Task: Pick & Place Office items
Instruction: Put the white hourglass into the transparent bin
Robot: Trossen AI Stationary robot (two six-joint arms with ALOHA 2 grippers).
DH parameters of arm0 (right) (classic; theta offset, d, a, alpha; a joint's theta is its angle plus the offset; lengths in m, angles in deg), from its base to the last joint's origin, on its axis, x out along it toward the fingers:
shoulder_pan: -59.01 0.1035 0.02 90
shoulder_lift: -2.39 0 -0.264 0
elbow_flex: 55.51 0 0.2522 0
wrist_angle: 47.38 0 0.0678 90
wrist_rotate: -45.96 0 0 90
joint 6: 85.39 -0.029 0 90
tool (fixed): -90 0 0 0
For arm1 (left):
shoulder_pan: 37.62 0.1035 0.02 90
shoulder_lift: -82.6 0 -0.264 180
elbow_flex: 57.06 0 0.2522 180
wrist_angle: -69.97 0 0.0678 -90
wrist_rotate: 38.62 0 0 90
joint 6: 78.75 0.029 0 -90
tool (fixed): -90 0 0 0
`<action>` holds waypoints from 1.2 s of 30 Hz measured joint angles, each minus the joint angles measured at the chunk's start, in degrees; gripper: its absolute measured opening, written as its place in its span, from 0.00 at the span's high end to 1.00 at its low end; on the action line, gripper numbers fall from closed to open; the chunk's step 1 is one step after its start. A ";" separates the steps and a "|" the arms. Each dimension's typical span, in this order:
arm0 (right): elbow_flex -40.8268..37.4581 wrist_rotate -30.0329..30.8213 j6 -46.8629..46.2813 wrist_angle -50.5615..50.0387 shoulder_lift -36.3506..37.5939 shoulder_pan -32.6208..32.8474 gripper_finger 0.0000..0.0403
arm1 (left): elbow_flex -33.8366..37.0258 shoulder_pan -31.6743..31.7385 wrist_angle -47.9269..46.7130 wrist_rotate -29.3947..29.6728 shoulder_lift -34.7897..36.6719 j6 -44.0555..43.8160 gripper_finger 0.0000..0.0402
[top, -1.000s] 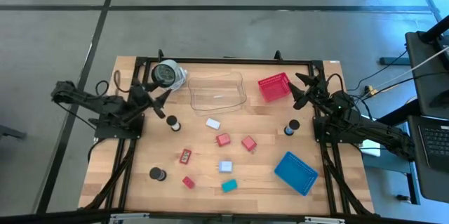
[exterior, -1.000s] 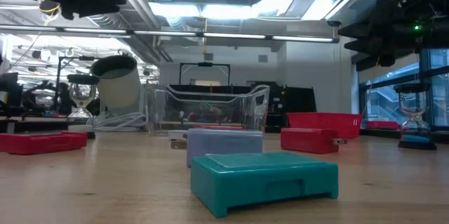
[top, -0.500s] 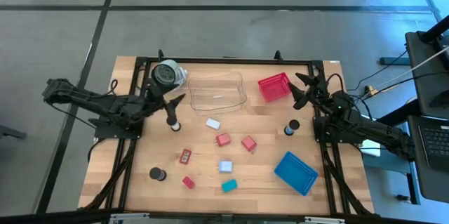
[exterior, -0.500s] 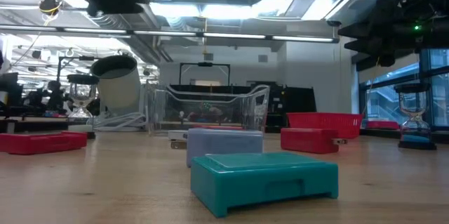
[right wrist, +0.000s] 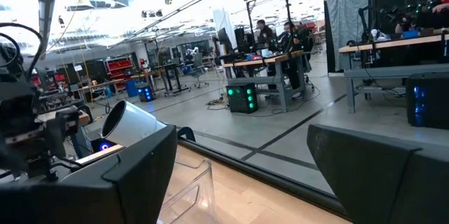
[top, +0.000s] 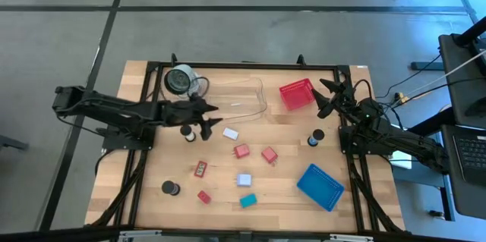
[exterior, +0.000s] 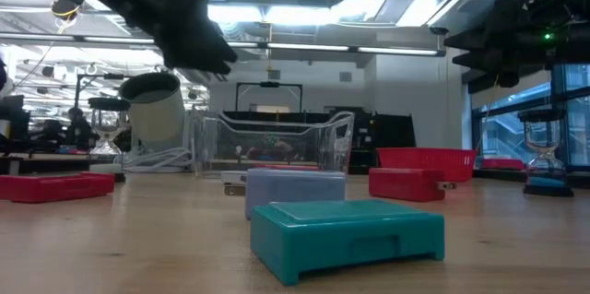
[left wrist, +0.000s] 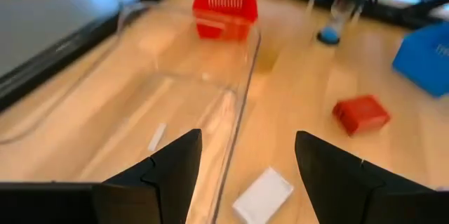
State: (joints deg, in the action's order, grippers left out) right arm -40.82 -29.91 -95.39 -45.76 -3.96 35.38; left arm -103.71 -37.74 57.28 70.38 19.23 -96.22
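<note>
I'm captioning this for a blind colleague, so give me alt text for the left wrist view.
The left hand, open, hovers over the edge of a clear plastic tray on the wooden table, with a small white block just below. Beyond lie a red block, a red mesh basket and a blue bin's corner.

Overhead looks straight down; low level across table; both share clear bin (top: 235,99).

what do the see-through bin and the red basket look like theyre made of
The clear bin looks like glossy transparent plastic: the wood shows through its walls and the rim catches glare. The red basket looks like moulded plastic mesh, with a uniform matte red lattice wall, though coated wire can't be ruled out.
</note>
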 joint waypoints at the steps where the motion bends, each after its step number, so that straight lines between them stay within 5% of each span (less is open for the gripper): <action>1: 0.00 0.00 0.00 0.00 0.00 0.00 0.20 | -0.84 -0.15 -1.64 -0.09 -1.02 0.00 0.43; 13: 0.00 -0.02 0.00 0.00 0.00 0.00 0.20 | -11.61 -4.78 -25.57 1.24 -5.97 -6.44 0.42; 22: 0.00 -0.02 0.00 0.00 0.00 0.00 0.20 | -12.13 -8.04 -36.24 2.61 -5.94 -14.25 0.24; 36: 0.00 -0.05 0.00 0.01 0.00 0.00 0.20 | -15.93 -2.90 -52.96 -4.17 -4.94 -16.24 0.21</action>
State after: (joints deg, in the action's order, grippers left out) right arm -40.82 -29.96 -95.39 -45.75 -3.96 35.38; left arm -119.64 -40.64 4.32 66.21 14.29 -112.47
